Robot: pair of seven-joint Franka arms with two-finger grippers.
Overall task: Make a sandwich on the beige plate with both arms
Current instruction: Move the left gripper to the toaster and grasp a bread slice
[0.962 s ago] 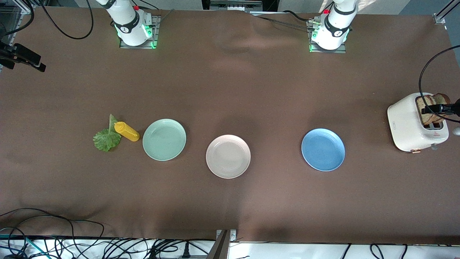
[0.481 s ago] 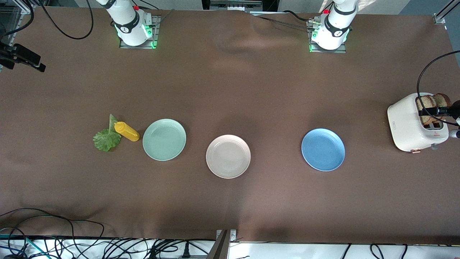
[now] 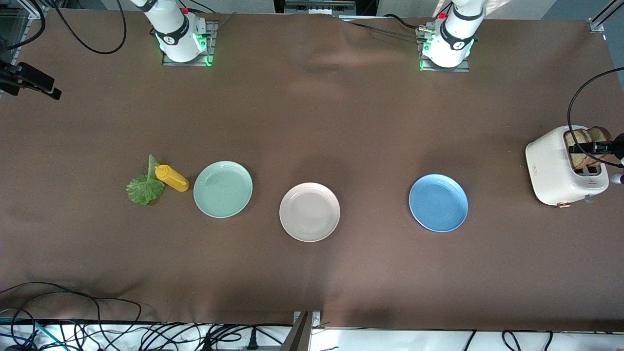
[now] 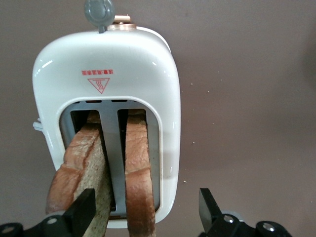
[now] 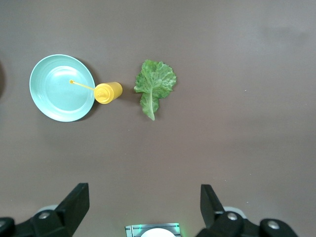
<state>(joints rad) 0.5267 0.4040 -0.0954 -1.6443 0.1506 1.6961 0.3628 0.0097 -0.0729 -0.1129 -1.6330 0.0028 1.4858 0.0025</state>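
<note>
Left wrist view shows left gripper (image 4: 143, 217) fingers (image 4: 81, 212) spread over light, crumbly bread slices (image 4: 138, 177) standing in the toaster (image 4: 106, 64), best pinched across a slice's flat faces; right gripper (image 5: 143, 207) waits open.

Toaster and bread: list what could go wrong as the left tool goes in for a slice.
1. The left tool hangs open over the toaster with only one bread slice fully between its fingers; closing now might pinch two slices, or the divider.
2. The slices lean in their slots, so one could snag and lift or tip the toaster.
3. The beige plate sits well toward the table's middle; a weakly held slice could drop on the way.
</note>
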